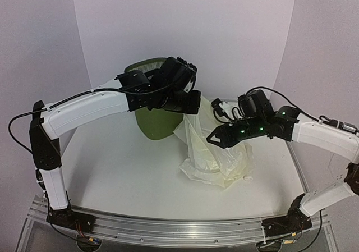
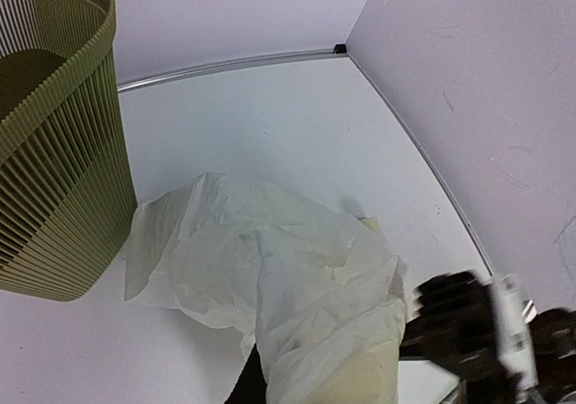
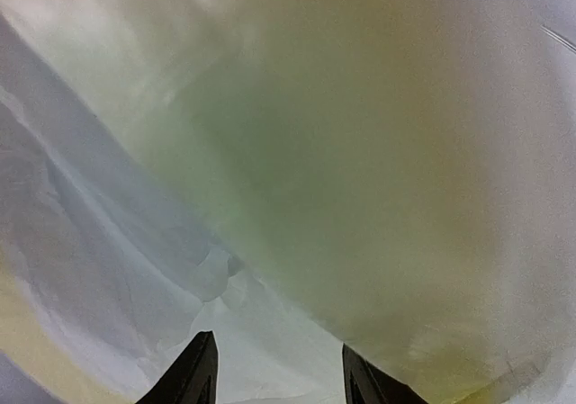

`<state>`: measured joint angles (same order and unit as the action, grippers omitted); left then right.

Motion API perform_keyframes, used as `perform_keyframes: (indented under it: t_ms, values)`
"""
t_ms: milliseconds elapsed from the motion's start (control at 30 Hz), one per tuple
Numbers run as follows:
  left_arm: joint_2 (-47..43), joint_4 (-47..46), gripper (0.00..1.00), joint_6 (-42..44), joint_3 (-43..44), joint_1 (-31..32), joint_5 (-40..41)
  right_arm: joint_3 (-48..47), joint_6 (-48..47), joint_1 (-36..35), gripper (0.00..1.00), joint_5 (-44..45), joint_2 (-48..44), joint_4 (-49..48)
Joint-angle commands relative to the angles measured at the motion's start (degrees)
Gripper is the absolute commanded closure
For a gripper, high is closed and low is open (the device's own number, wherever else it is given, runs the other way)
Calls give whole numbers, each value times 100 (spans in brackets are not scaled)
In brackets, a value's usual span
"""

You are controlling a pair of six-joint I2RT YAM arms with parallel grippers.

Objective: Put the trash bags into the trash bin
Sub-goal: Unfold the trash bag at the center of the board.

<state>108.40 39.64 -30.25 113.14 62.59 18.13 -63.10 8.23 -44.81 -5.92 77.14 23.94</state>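
Pale crinkly film: the trash bag (image 1: 216, 156) slumps on the bench (image 1: 112, 168) beside the trash bin (image 1: 151, 123), its top gripped by the left claw (image 1: 192, 107). The right claw (image 1: 213, 138) stands parted against the film. It should pinch a far fold, then both lift clear over the rim.

The crumpled trash bag (image 2: 297, 287) lies on the white table (image 2: 270, 107) just beside the trash bin (image 2: 54, 152).
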Motion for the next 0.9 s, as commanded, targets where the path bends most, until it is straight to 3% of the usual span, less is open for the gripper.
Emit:
perform_keyframes:
  t_ms: [0, 100, 200, 333, 633, 767, 867]
  values:
    - [-75, -10, 100, -329, 496, -10, -42, 226, 160, -525, 54, 141, 550, -927]
    - [-65, 123, 100, -519, 567, -10, 10, 440, 474, -810, 55, 733, 797, -1289]
    - [-107, 165, 100, -688, 523, -9, -62, 720, 960, -917, 56, 1862, 926, -1897]
    - [-59, 297, 100, -874, 573, -10, 11, 864, 669, -1378, 57, 2753, 853, -2441]
    - [148, 220, 100, -683, 759, 6, -1284, 663, 125, -1563, 58, 3272, 1499, -3235]
    - [-51, 207, 100, -788, 518, 42, -1443, 267, -208, -1447, 58, 3966, 2059, -3444]
    - [-328, 153, 100, -806, 306, 127, -1324, 65, -117, -1101, 58, 3868, 2433, -3457]
